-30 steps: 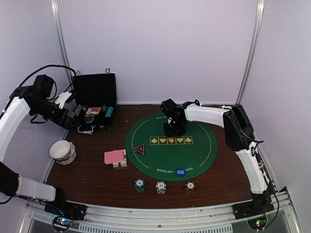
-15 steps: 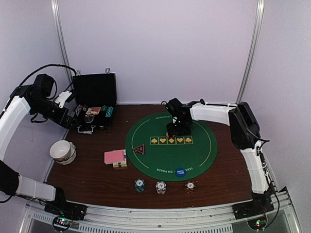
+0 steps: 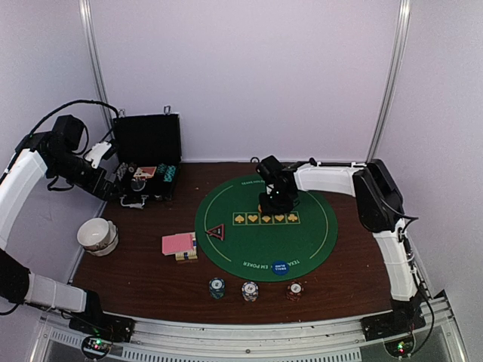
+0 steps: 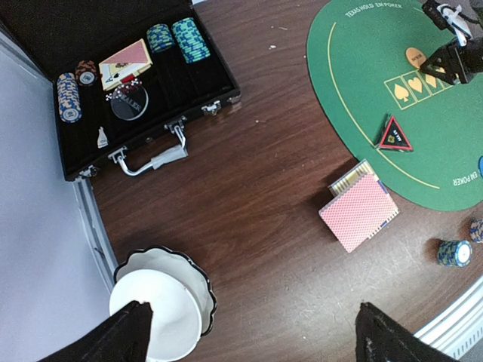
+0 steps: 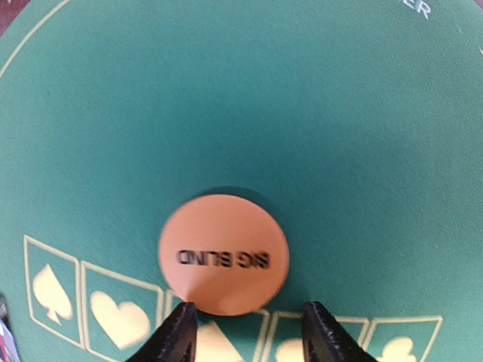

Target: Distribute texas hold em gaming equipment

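the orange disc (image 5: 223, 254) lies flat on the green mat (image 5: 226, 83), at the edge of the row of suit boxes. the right pincer (image 5: 245, 332) stands apart just beside it, gripping nothing. it should lift straight up, so no tip drags the disc. both wrist views show the disc's lettering and free edge. the left pincer (image 4: 253, 339) hangs wide open and empty above the worktop (image 4: 249, 196).

soft, even light, faint shadows; right wrist view is blurred (lettering on the orange disc (image 5: 223, 255) smears), left wrist view is sharp
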